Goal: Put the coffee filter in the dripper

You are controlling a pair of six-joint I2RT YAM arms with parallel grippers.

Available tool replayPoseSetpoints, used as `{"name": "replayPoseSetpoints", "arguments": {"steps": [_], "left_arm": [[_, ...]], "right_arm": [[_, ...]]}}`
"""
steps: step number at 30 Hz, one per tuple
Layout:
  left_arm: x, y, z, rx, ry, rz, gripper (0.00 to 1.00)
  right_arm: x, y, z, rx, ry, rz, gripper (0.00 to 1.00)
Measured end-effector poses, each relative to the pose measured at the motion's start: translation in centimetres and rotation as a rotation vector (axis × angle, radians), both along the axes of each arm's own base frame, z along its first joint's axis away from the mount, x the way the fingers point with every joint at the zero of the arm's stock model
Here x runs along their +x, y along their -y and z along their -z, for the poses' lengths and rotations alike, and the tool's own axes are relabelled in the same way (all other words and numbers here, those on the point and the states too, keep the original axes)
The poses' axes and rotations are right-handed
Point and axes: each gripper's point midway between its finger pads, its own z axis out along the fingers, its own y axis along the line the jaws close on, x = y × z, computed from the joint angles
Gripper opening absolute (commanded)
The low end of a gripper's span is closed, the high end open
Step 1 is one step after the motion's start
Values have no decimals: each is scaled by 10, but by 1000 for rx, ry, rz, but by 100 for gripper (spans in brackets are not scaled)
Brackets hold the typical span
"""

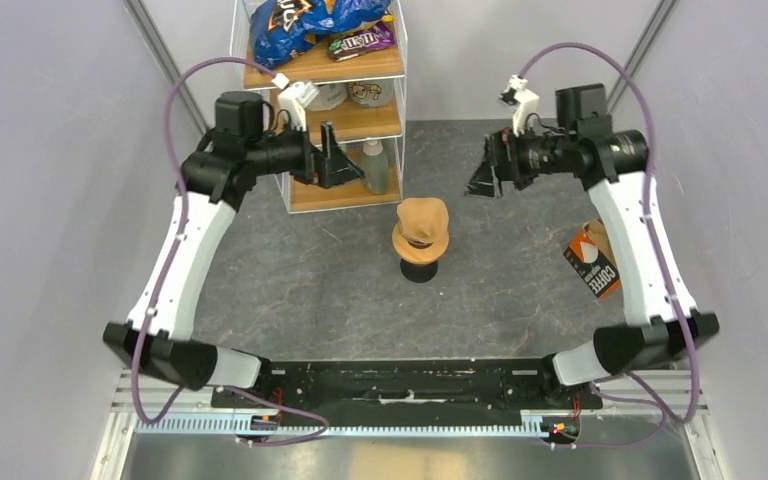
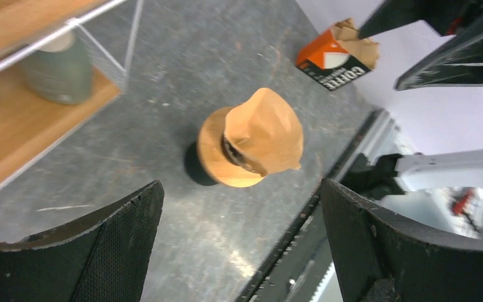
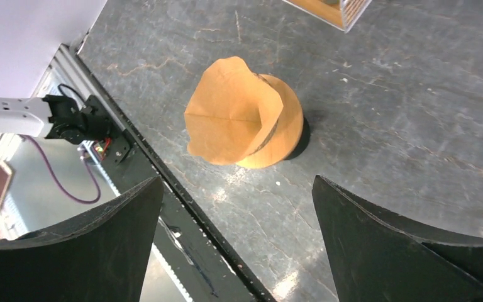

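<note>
Placement looks almost finished: the thin tan paper cone filter (image 1: 422, 218) stands in the small dripper with the round light-wood collar (image 1: 418, 248), mid-table, but crooked, leaning over the rim. The left gripper (image 1: 345, 165) and right gripper (image 1: 485, 170) hang further away, both with fingers spread and empty. The next move, I judge, is to draw both arms back, leaving the filter as it stands.

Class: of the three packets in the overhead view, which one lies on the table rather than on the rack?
The black-and-orange COFFEE packet, lying on the table at the right; the blue bag and purple bag sit atop the rack.
</note>
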Motion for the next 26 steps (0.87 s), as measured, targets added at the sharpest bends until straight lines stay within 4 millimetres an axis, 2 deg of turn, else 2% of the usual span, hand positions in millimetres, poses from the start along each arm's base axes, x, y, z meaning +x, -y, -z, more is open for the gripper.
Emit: {"name": "replayPoseSetpoints", "arguments": {"steps": [2,4,7,10,15,18,20,22,26], "left_arm": [[-9,-16,-11,41,69,-44,98],[-20,-29,-19,87,137,-79,99],[-32,-48,-16,165,213,-129,99],[-42,-67,11,253,227,-171,99],[-56,-92,97,404,102,-212,99],[-56,-104,137,479,34,-247,99],[-57,-111,157,517,11,-271,99],[-58,-119,171,552,-5,-295,99],[-53,-129,179,593,0,-341,100]], "right_arm": [[-12,10,-11,-8,62,27,97],[-24,18,-11,-20,98,50,97],[-38,29,8,-51,109,89,97],[-43,40,42,-96,73,136,97],[-45,58,112,-191,-20,224,97],[-41,71,146,-262,-49,280,97],[-39,80,159,-301,-53,316,97],[-35,85,163,-322,-45,342,97],[-27,89,161,-334,-14,375,97]]}}
